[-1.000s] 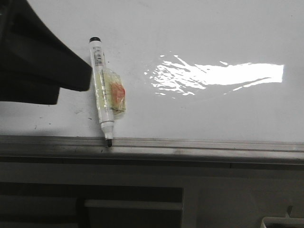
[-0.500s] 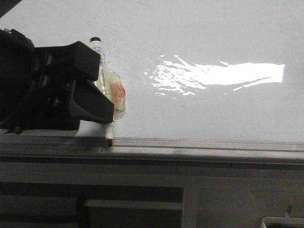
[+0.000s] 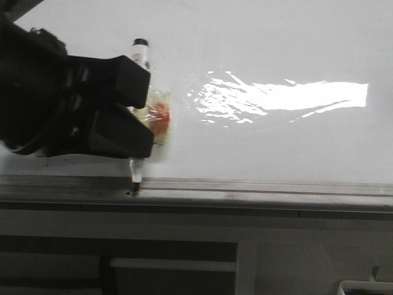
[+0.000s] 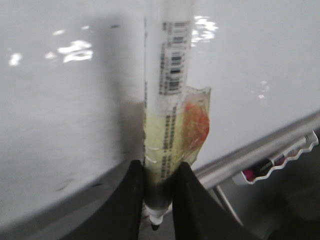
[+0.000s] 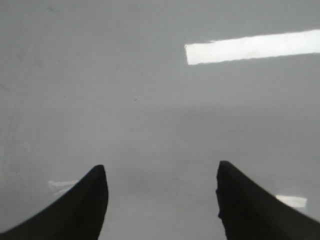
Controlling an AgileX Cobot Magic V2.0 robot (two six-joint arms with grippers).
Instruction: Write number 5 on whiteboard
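The whiteboard [image 3: 270, 49] is glossy white with bright glare and a grey aluminium frame edge [image 3: 258, 187] at its near side. No number 5 shows on it. A white marker [image 3: 140, 52] with a barcode label, yellowish tape and a black tip [image 3: 134, 179] lies near the frame. My left gripper [image 3: 132, 120] is shut on the marker [image 4: 167, 60], its black fingers [image 4: 135, 200] pinching the barrel near the tip. My right gripper [image 5: 161, 175] is open and empty above bare board [image 5: 150, 100]; it does not show in the front view.
A few small dark specks mark the board near the frame. Below the frame a grey ledge and darker furniture [image 3: 172, 264] show. In the left wrist view a scalloped clear holder with coloured pens [image 4: 280, 160] sits beyond the frame.
My left gripper has moved in from the left and closed on the marker. The marker has shifted a little to the right and away from the frame.
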